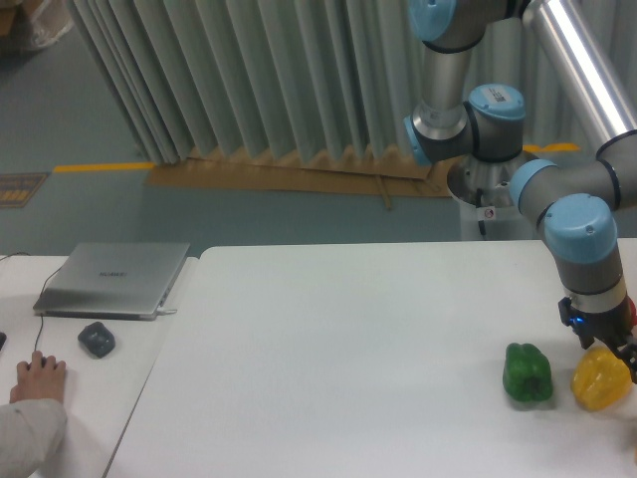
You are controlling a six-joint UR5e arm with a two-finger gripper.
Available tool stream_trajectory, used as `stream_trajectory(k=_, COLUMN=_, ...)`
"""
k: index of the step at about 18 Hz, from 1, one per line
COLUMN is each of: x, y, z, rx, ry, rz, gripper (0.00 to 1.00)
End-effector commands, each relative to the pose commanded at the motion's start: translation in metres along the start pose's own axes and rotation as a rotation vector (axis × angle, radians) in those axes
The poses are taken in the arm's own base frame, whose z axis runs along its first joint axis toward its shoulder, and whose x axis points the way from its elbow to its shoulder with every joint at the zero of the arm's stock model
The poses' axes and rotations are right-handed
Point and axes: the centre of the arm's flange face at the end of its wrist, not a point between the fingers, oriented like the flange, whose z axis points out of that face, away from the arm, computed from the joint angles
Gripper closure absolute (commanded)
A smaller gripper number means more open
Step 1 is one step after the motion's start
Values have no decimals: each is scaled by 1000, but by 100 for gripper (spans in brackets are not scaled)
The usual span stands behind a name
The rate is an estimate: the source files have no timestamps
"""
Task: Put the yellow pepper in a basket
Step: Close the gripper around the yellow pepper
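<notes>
The yellow pepper point(600, 384) sits at the far right of the white table point(348, 349), close to its right edge. My gripper point(601, 351) is straight above it, with its dark fingers point(627, 358) reaching down at the pepper's top. I cannot tell whether the fingers press on the pepper or stand just off it. No basket is in view.
A green pepper point(528, 373) sits just left of the yellow one, close to the gripper. A bit of red point(633, 317) shows behind the wrist at the frame's edge. On the left table are a closed laptop point(111, 279), a grey mouse point(97, 340) and a person's hand point(40, 376).
</notes>
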Motion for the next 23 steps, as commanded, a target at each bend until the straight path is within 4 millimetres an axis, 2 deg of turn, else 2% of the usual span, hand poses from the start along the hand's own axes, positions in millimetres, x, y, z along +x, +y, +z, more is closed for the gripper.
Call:
stream_trajectory(k=9, x=1, y=-4, z=15, rx=-9, ry=22, rz=-15, gripper=0)
stream_trajectory(k=10, x=0, y=-5, z=18, rx=-12, ry=24, rz=-36, gripper=4)
stream_trajectory(k=12, x=3, y=-5, z=19, rx=-12, ry=28, rz=-35, gripper=41)
stream_trajectory(k=15, x=3, y=-4, z=14, rx=-8, ry=24, rz=-29, gripper=49)
stream_trajectory(k=17, x=4, y=-5, z=15, rx=-9, ry=25, rz=-29, gripper=62)
stream_trajectory(k=18, x=6, y=-8, z=14, rx=-9, ry=23, rz=-23, gripper=64)
stream_trajectory(k=21, x=6, y=-8, z=7, rx=1, ry=15, rz=-21, gripper=64)
stream_trajectory(k=23, x=8, y=-2, z=-13, rx=24, ry=-2, rz=-27, gripper=64)
